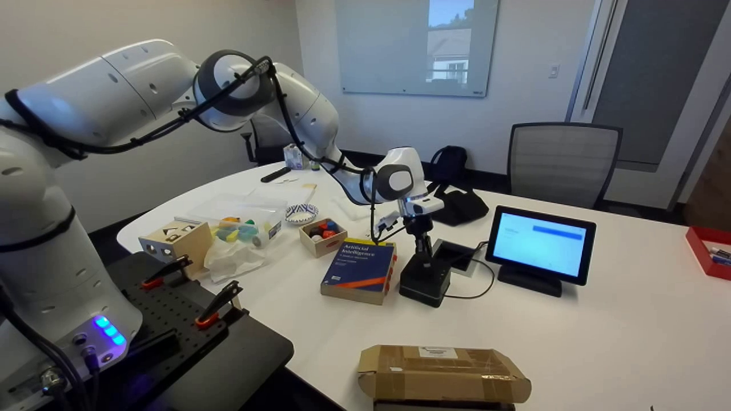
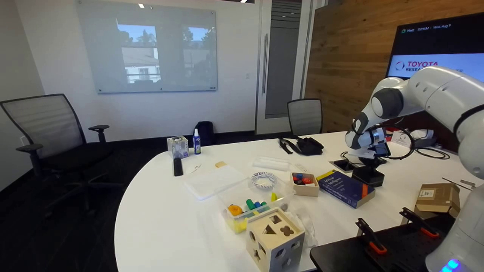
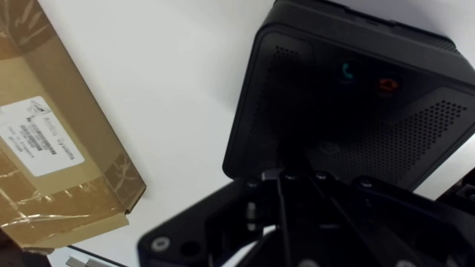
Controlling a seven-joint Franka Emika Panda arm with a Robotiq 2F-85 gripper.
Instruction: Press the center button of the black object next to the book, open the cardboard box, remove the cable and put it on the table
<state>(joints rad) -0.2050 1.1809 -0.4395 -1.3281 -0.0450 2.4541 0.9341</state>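
The black object [image 1: 424,286] is a flat square device beside the book; it also shows in an exterior view [image 2: 367,176] and the wrist view [image 3: 393,141], with green and red phone symbols. My gripper [image 1: 424,258] points down, its fingers shut together with nothing seen between them. In the wrist view the fingertips [image 3: 295,163] are over the device's dark, shadowed middle; contact and the center button cannot be made out. The book [image 1: 358,269] lies flat. The cardboard box [image 1: 440,374] has its lid over it, taped and labelled [image 3: 41,135]. No cable shows from the box.
A tablet with a lit screen [image 1: 539,245] stands beside the device, and a black cord [image 1: 485,285] loops between. A wooden tray of balls [image 1: 323,235], a shape-sorter box [image 2: 276,238] and a plastic bin of toys [image 2: 249,206] stand on the white table [image 1: 628,325].
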